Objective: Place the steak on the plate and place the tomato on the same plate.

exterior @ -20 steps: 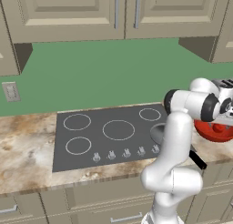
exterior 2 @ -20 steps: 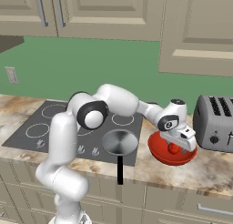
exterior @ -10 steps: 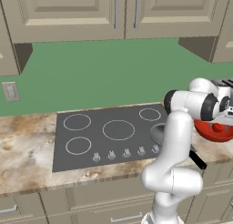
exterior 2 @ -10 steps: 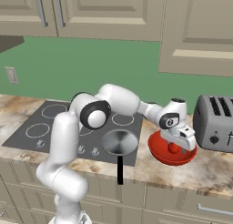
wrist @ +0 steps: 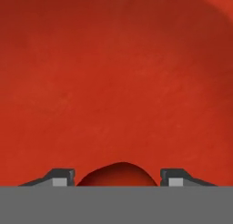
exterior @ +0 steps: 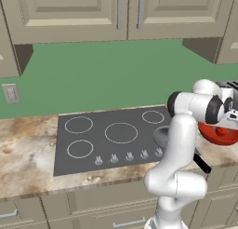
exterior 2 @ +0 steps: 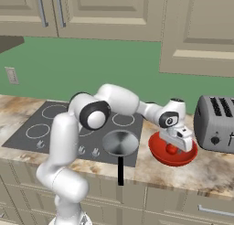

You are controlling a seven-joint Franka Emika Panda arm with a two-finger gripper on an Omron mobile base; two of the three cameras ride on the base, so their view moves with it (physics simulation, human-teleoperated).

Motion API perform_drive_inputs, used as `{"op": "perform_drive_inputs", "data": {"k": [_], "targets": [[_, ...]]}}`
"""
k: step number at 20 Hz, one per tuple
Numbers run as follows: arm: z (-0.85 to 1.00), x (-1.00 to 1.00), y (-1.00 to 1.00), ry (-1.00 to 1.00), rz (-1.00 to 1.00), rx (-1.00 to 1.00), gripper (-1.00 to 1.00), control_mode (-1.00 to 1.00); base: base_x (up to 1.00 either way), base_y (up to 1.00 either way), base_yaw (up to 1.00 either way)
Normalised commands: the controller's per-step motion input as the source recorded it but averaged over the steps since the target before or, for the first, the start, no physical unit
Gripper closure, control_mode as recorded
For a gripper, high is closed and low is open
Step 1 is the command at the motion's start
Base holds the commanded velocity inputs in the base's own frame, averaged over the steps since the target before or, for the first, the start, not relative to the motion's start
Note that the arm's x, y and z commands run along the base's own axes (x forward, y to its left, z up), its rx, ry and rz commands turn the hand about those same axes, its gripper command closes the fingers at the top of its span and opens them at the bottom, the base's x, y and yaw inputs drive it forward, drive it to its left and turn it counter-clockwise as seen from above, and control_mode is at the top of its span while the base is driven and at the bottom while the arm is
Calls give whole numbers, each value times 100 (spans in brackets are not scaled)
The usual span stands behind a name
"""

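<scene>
The tomato (wrist: 117,174), a small glossy red ball, lies inside a deep all-red bowl (exterior 2: 161,155) on the counter right of the stove. My gripper (wrist: 117,176) reaches down into that bowl (wrist: 113,82), its two dark fingertips (wrist: 61,176) pressed against either side of the tomato. From the right base view the hand (exterior 2: 177,139) sits over the tomato (exterior 2: 171,149) at the bowl's middle. In the left base view the hand (exterior: 228,120) hangs over the bowl (exterior: 218,137) at the right edge. The steak and the plate are out of view.
A small grey pan (exterior 2: 119,142) with a black handle (exterior 2: 120,171) pointing off the counter front sits just left of the bowl. A silver toaster (exterior 2: 215,123) stands to the bowl's right. The black cooktop (exterior: 111,135) lies to the left, cabinets overhead.
The jaws have narrowed around the tomato in the bowl. The arm and hand have hardly moved.
</scene>
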Motion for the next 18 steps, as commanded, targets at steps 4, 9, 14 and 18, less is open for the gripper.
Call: {"op": "perform_drive_inputs", "data": {"k": [4, 9, 14, 18], "targets": [[-21, -29, 25, 0, -13, 3, 100, -100, 0, 0, 0], [25, -29, 5, 0, -5, 2, 100, -100, 0, 0, 0], [59, -30, 2, 0, 0, 4, 100, -100, 0, 0, 0], [47, -36, 24, 0, -2, 5, 100, -100, 0, 0, 0]]}}
